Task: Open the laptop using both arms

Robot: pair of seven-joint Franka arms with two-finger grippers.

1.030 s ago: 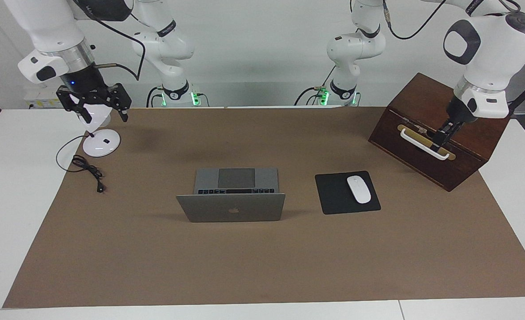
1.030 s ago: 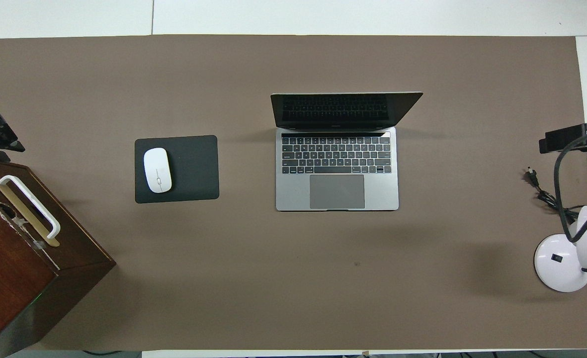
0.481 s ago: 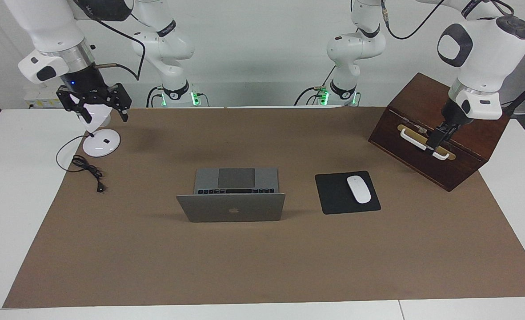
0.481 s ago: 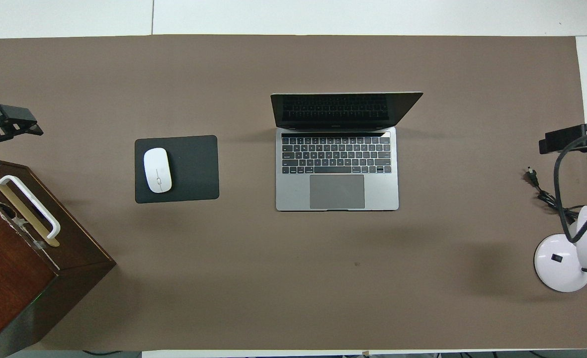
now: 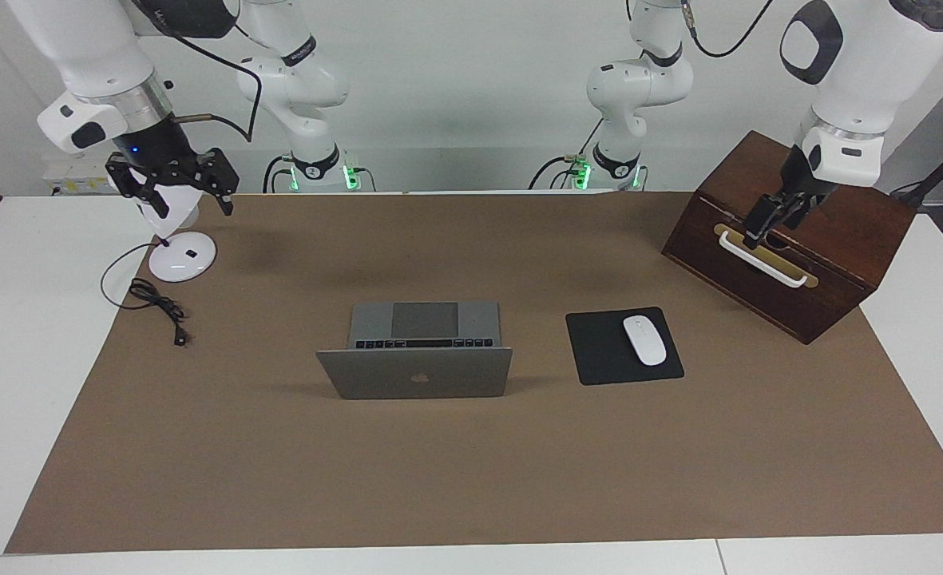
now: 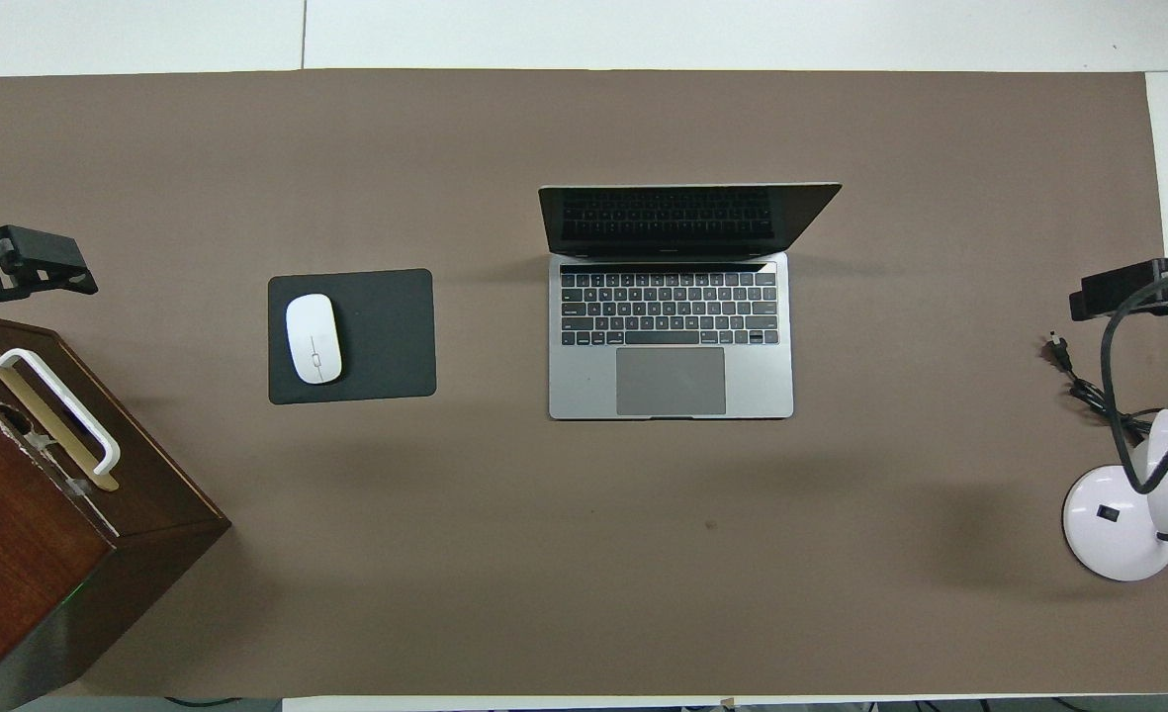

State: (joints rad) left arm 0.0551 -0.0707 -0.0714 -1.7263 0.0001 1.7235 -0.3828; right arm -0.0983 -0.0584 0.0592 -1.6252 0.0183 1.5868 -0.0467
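Note:
The silver-grey laptop (image 5: 415, 374) stands open in the middle of the brown mat, its lid with the apple logo upright, keys and trackpad toward the robots; it also shows in the overhead view (image 6: 671, 336). My right gripper (image 5: 180, 198) hangs open and empty in the air over the white lamp at the right arm's end; its edge shows in the overhead view (image 6: 1127, 292). My left gripper (image 5: 761, 221) is in the air over the wooden box's front, above its white handle; it also shows in the overhead view (image 6: 30, 269). Neither gripper touches the laptop.
A dark wooden box (image 5: 822, 263) with a white handle (image 5: 761, 259) stands at the left arm's end. A black mouse pad (image 5: 599, 355) with a white mouse (image 5: 644, 340) lies beside the laptop. A white desk lamp (image 5: 182, 257) and its black cable (image 5: 156, 302) are at the right arm's end.
My left gripper has risen from the box's handle and shifted toward the table's middle. My right gripper has barely moved. The laptop has not moved.

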